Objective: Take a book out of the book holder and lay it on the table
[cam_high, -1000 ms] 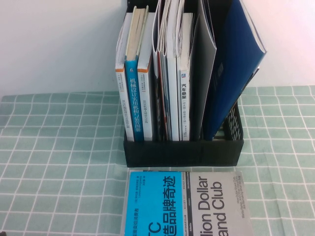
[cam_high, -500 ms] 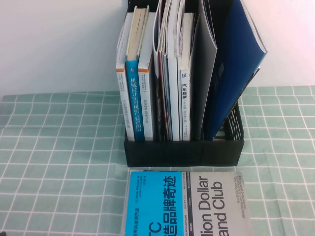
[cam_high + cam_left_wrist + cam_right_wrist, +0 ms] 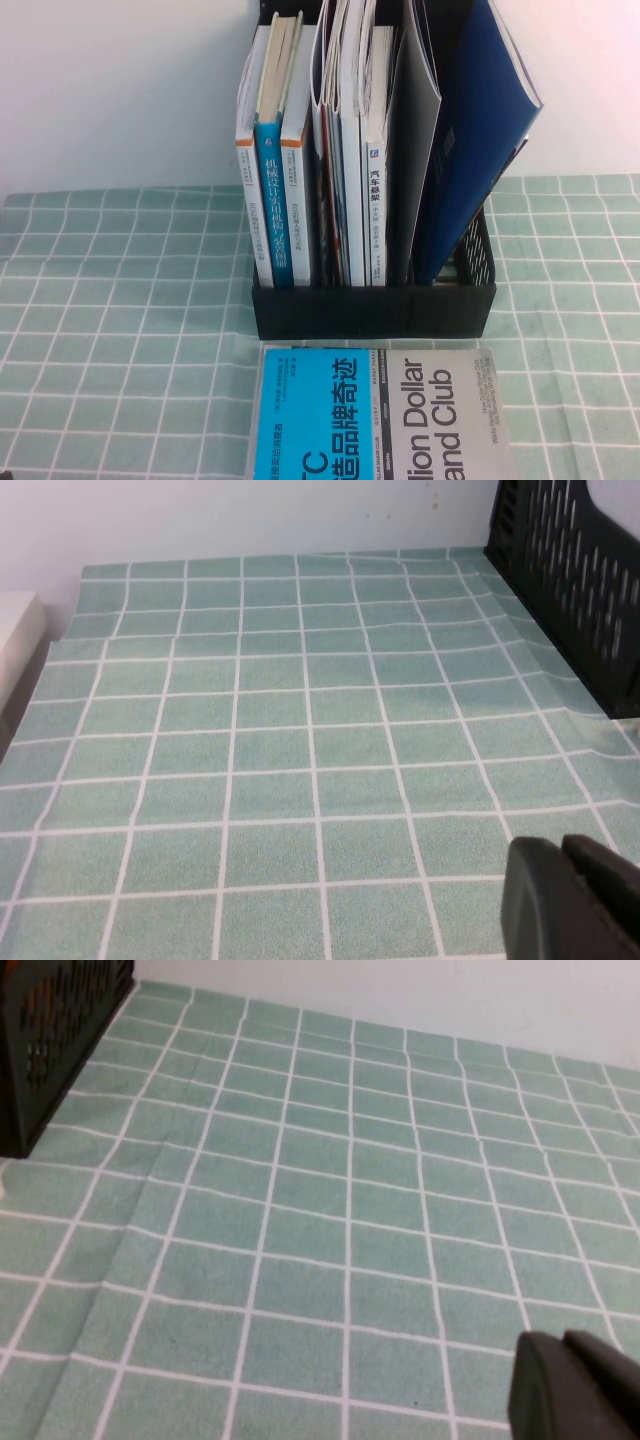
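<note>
Left gripper (image 3: 585, 900): only a small part of the robot's body shows, a matte black, blocky piece with rounded corners, split by a thin seam into two adjoining sections, seen above the table (image 3: 280, 740); no cables, screws or markings visible on it. Right gripper (image 3: 580, 1385): same matte black finish, same chunky rounded form with one dark seam dividing it, plain surface with a faint sheen along the upper edge, also over the table's green check cloth, well apart from the book holder (image 3: 55, 1030)

High view faces the book holder (image 3: 372, 300); wrist views, seemingly low, flank it.
</note>
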`<state>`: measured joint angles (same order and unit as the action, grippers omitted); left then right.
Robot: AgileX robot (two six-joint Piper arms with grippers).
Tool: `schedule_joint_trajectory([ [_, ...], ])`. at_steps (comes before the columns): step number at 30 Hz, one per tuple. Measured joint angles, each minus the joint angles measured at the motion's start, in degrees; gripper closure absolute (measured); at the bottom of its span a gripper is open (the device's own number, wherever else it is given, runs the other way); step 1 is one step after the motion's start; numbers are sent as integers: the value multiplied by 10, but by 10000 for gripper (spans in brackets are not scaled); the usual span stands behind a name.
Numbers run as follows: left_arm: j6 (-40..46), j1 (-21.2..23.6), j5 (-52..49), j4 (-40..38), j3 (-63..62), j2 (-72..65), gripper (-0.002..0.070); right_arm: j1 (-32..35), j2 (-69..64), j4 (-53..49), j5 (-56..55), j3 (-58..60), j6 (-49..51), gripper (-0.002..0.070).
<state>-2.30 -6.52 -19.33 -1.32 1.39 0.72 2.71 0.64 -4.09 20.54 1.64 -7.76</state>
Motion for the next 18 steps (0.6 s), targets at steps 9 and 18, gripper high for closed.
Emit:
schedule_joint_trajectory([
  [9,0,0,-2,0,-1,0,677,0,0,0,1,0,1,678],
  [18,0,0,-2,0,-1,0,677,7,0,0,2,0,1,678],
])
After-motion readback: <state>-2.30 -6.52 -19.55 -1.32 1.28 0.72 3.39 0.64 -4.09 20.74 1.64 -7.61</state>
